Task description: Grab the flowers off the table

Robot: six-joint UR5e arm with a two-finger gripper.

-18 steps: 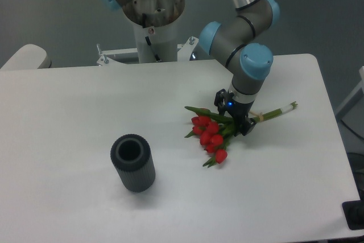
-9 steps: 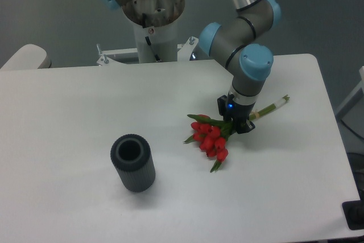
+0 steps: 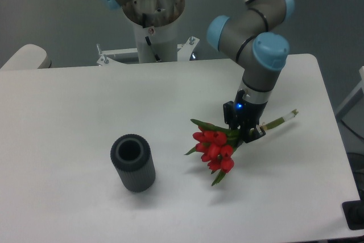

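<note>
The flowers (image 3: 216, 147), a small bunch of red tulips with green leaves, hang from my gripper (image 3: 243, 131) over the right half of the white table (image 3: 68, 123). Their green stems (image 3: 280, 120) stick out to the right, ending in a pale tip. My gripper is shut on the bunch where stems meet leaves, its dark fingers pointing down. The blooms droop to the lower left; a faint shadow lies under them, and I cannot tell whether the lowest leaf touches the tabletop.
A dark grey ribbed cylinder (image 3: 133, 163) stands upright on the left-centre of the table, open end up. The arm's base column (image 3: 152, 21) rises behind the far edge. The table's right edge runs near x 600.
The gripper has risen and then shifted right and toward the front with the flowers held in it. The bunch has turned slightly, blooms hanging lower left. The cylinder has not moved.
</note>
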